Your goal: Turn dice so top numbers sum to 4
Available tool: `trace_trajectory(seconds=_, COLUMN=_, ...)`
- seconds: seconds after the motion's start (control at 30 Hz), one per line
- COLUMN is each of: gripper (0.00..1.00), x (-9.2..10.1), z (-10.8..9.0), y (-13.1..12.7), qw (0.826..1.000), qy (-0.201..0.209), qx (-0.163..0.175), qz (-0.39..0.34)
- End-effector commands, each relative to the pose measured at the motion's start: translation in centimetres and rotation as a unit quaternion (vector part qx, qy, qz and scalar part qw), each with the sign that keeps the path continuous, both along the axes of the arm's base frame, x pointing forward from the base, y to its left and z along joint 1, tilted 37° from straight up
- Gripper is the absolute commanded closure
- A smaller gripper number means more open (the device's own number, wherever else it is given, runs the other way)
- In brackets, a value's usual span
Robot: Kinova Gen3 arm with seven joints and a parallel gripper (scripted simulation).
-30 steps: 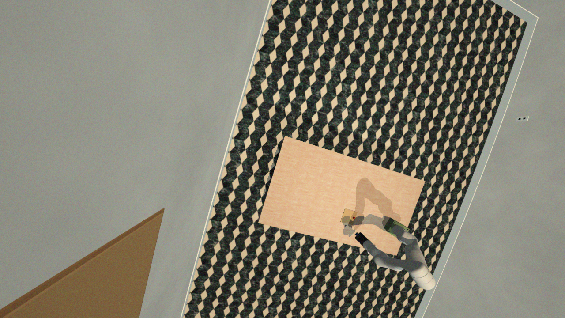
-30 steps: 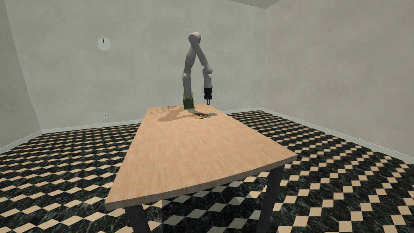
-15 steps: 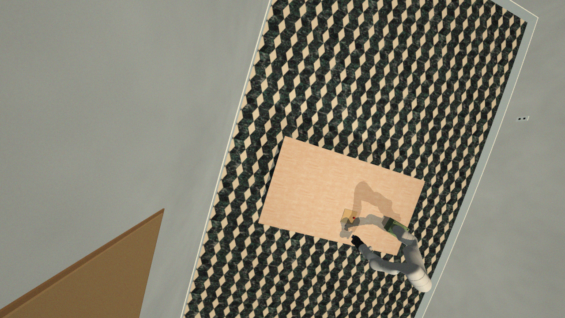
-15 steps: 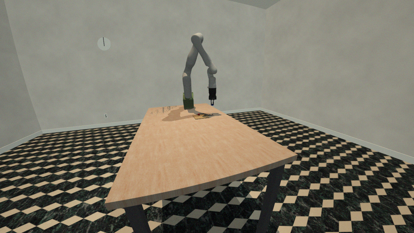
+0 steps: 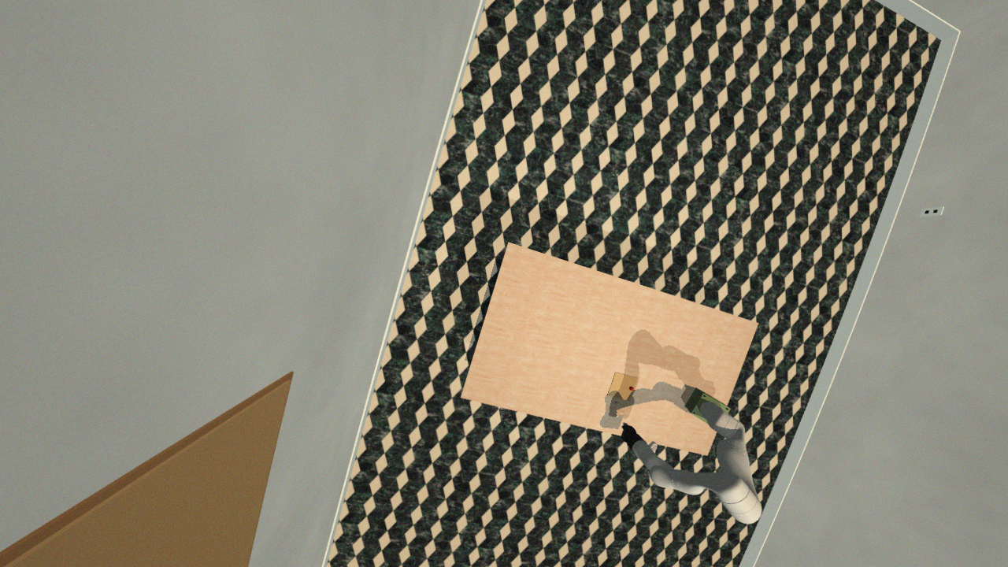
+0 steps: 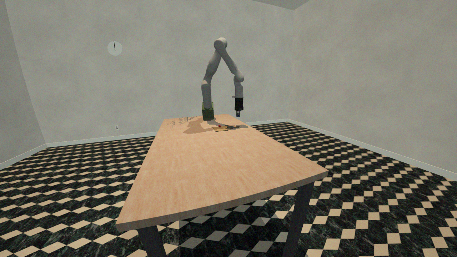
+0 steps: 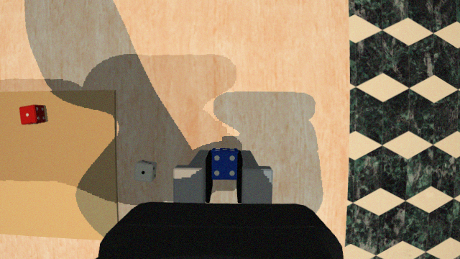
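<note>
My gripper (image 5: 625, 428) (image 6: 237, 114) (image 7: 224, 168) is shut on the blue die (image 7: 224, 169), held well above the table, to the right of the mat in the wrist view. The blue die's face with four pips faces the wrist camera. The red die (image 5: 631, 388) (image 6: 219, 126) (image 7: 27, 115) lies on the tan mat (image 5: 618, 381) (image 6: 218, 129) (image 7: 21, 216), one pip up, with a four on its side. The light grey die (image 7: 143, 173) lies on the table just off the mat's right edge in the wrist view, one pip up. I cannot pick it out in the top and exterior views.
The wooden table (image 5: 550, 316) (image 6: 223, 166) (image 7: 287, 65) carries the arm's green base (image 5: 706, 404) (image 6: 207, 113). The table's edge shows at the right of the wrist view, with the patterned floor (image 7: 395, 119) beyond. The arm's shadows fall across the mat and the grey die.
</note>
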State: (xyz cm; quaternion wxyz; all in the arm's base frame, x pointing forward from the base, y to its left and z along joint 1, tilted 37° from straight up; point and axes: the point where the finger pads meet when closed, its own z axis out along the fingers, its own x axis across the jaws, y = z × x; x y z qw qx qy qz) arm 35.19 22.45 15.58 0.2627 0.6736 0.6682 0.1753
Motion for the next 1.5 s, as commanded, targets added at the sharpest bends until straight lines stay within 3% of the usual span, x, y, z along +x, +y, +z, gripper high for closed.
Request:
trace_trajectory(seconds=0.0, gripper=0.66, x=0.36, z=-0.01, y=0.07, qw=1.000, qy=0.001, qx=-0.003, qz=0.000)
trace_trajectory(seconds=0.77, gripper=0.66, x=0.39, z=-0.06, y=0.05, qw=1.000, qy=-0.008, qx=-0.006, qz=0.002)
trace_trajectory(seconds=1.47, gripper=0.66, x=0.28, z=-0.11, y=0.10, qw=0.997, qy=-0.070, qx=-0.008, qz=0.010)
